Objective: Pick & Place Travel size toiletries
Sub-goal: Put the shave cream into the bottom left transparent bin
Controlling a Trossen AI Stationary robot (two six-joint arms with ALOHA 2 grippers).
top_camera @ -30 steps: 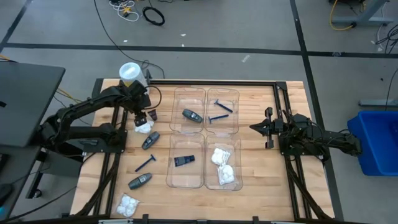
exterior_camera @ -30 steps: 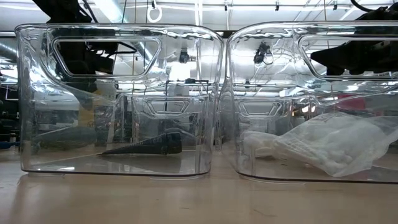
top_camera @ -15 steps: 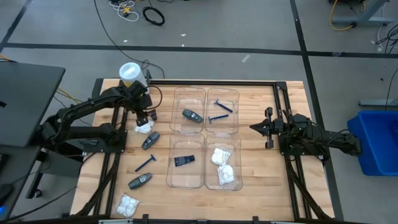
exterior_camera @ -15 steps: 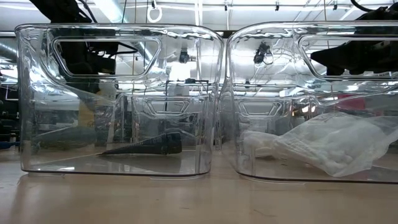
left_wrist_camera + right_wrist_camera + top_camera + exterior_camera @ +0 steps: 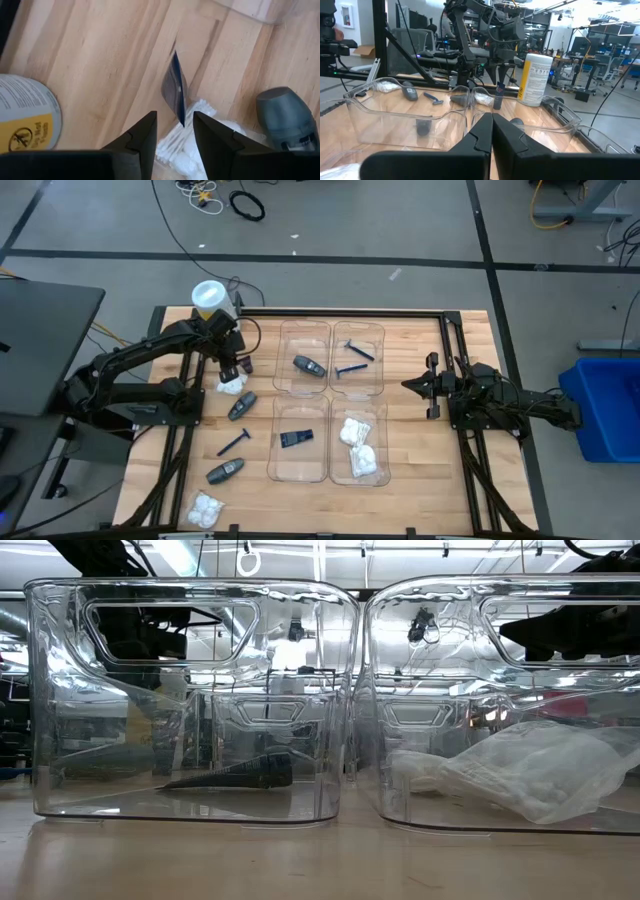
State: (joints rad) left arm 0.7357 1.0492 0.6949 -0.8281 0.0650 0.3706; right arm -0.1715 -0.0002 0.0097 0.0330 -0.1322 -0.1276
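From where I stand, the left gripper [image 5: 231,368] hangs low over the far-left part of the wooden table [image 5: 410,350], just beside the big yellow-and-white cylinder [image 5: 208,298]. Its fingers [image 5: 142,137] stand apart with a clear gap, and a thin dark-blue flat piece [image 5: 175,90] stands on edge in that gap; neither finger seems to press on it. Right under the gripper lies a small white crinkly packet [image 5: 231,386] (cotton swabs, by the look of it), and a dark grey oval tube [image 5: 241,406] lies just on its near side.

Nearer along the left side lie a thin blue razor [image 5: 235,442], a second grey tube [image 5: 225,471] and, at the near edge, a second white packet [image 5: 205,508].

Four clear plastic trays [image 5: 330,412] sit in the middle of the table. The far-left one holds a grey tube [image 5: 308,366], the far-right one blue razors [image 5: 353,370], the near-left one a small dark cone piece [image 5: 295,438], and the near-right one white packets [image 5: 358,446].

The right gripper [image 5: 410,385] waits to the right of the trays, off the table, its fingers pressed together on nothing.
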